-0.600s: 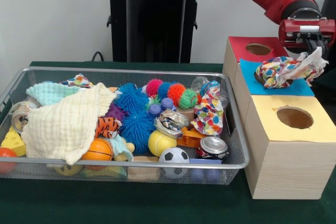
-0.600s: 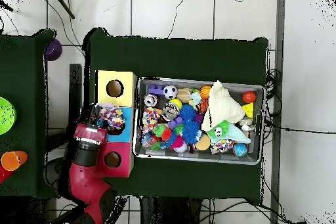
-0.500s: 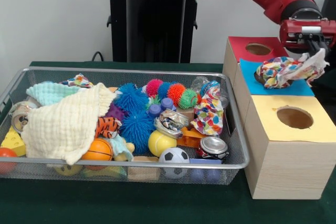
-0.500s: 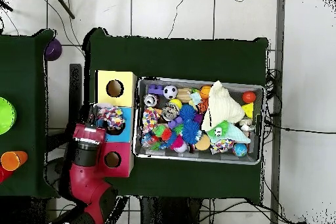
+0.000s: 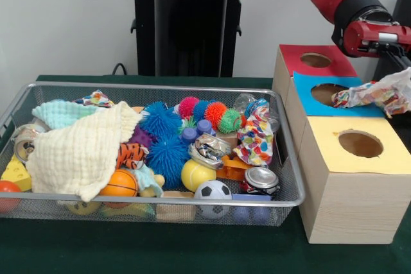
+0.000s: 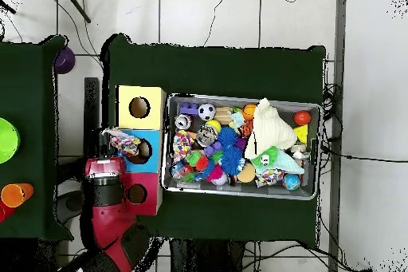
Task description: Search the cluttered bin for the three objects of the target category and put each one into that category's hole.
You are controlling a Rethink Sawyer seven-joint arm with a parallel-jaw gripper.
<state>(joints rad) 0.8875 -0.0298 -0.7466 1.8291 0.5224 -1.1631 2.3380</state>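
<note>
My gripper (image 5: 397, 68) is shut on a patterned cloth (image 5: 377, 92), which hangs stretched over the right edge of the blue panel, partly over the blue hole (image 5: 329, 93). In the overhead view the cloth (image 6: 120, 141) lies partly left of the blue hole (image 6: 143, 151), beyond the gripper (image 6: 107, 155). The yellow-panelled hole (image 5: 360, 144) is in the nearest wooden box and also shows in the overhead view (image 6: 139, 108). Two more patterned cloths lie in the wire bin (image 5: 154, 86): one at its right end (image 5: 255, 137) and one at the far left (image 5: 96, 99).
The red-panelled hole (image 5: 316, 60) is on the farthest box. The bin holds a cream waffle cloth (image 5: 80, 149), a mint cloth (image 5: 58, 112), spiky balls (image 5: 160, 123), a soccer ball (image 5: 212, 191), cans and several toys. A second green table (image 6: 20, 133) carries cups.
The gripper has moved toward the picture's right in the front view, dragging the patterned cloth partly off the blue hole, which now shows partly uncovered.
</note>
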